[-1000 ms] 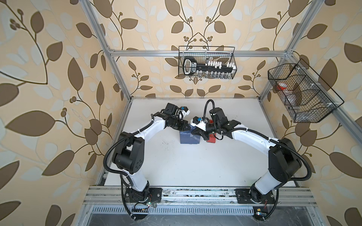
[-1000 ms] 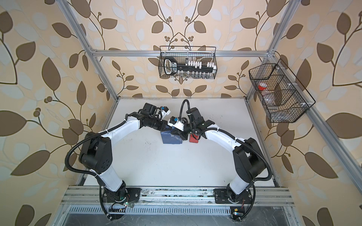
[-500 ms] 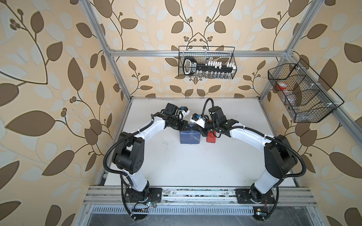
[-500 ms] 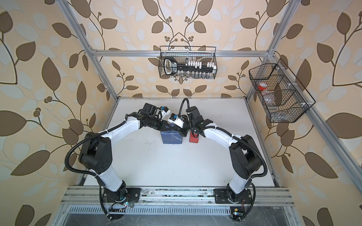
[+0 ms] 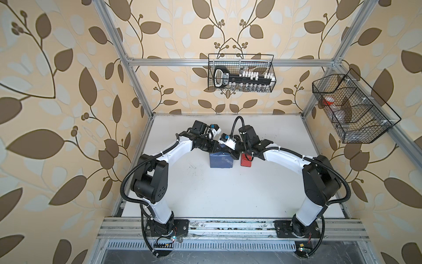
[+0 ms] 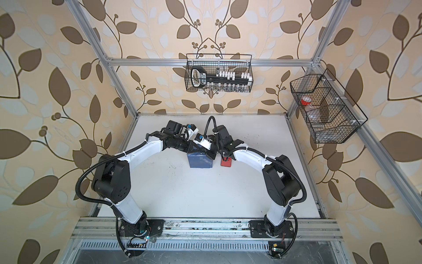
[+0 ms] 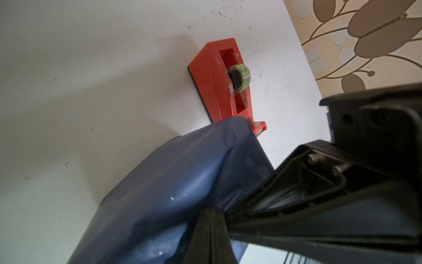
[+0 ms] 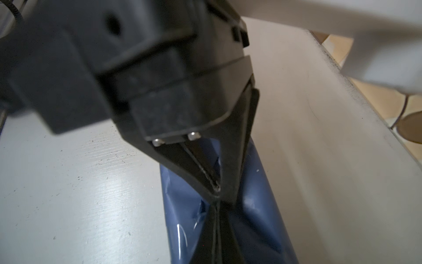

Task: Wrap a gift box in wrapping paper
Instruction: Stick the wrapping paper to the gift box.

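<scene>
White and lightly scuffed, the flat tabletop (image 5: 205, 194) carries everything. The white-and-black left arm (image 5: 173, 148) and right arm (image 5: 285, 155) reach from its near rail to meet toward the far middle. There sits the parcel. The thin wrapping paper (image 5: 221, 160), dark slate-blue face outward, is folded round the low squarish gift box, which lies hidden inside it as far as these views show. Just beside the parcel, on the right arm's side, stands the red plastic tape dispenser (image 5: 246, 161); whether the two touch I cannot tell.

The left gripper (image 7: 209, 214) has its jaws together, tips pressed on the paper at the parcel's far end. The right gripper (image 8: 216, 205) is likewise closed, and the two meet tip to tip over that end. Whether either nips a fold of paper between its jaws I cannot tell.

The paper looks light, limp and slightly glossy. I judge it will slip and spring open if let go, and will crease or tear easily at a corner. The box beneath should be stiff and light, so flaps are best taken by their loose edges and pressed flat against its hard edges, not gripped mid-sheet. Smallest, a greenish roll of tape (image 7: 239, 76) sits in the dispenser.
</scene>
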`<state>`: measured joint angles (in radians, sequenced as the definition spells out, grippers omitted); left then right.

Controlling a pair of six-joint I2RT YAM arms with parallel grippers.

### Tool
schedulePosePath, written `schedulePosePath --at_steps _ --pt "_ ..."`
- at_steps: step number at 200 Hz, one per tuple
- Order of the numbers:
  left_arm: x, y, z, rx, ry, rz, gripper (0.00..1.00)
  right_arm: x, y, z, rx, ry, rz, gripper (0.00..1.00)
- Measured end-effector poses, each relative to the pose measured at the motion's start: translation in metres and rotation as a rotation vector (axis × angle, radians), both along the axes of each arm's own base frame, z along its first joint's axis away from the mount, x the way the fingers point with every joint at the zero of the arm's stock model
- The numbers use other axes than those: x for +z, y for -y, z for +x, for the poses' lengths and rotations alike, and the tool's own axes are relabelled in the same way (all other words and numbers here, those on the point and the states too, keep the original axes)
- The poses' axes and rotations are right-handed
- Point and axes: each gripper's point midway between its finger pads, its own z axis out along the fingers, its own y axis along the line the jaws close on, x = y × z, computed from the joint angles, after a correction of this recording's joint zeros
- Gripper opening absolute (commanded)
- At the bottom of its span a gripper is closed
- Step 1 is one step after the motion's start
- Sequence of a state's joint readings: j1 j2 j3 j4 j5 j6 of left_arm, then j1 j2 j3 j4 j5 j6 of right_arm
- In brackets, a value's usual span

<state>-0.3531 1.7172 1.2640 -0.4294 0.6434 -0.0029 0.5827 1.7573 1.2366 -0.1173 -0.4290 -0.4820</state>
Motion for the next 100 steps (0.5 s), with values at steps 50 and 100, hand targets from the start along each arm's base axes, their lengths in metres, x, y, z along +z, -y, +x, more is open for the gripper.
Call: schedulePosePath --at_steps 50,100 --pt "0.001 0.001 0.002 0.001 0.012 -0.004 0.0 0.002 0.001 0.004 -0.018 0.012 -0.001 0.0" --pt "0.001 0.0 0.001 0.001 0.013 -0.004 0.0 0.03 0.005 -0.017 0.01 0.048 0.026 0.0"
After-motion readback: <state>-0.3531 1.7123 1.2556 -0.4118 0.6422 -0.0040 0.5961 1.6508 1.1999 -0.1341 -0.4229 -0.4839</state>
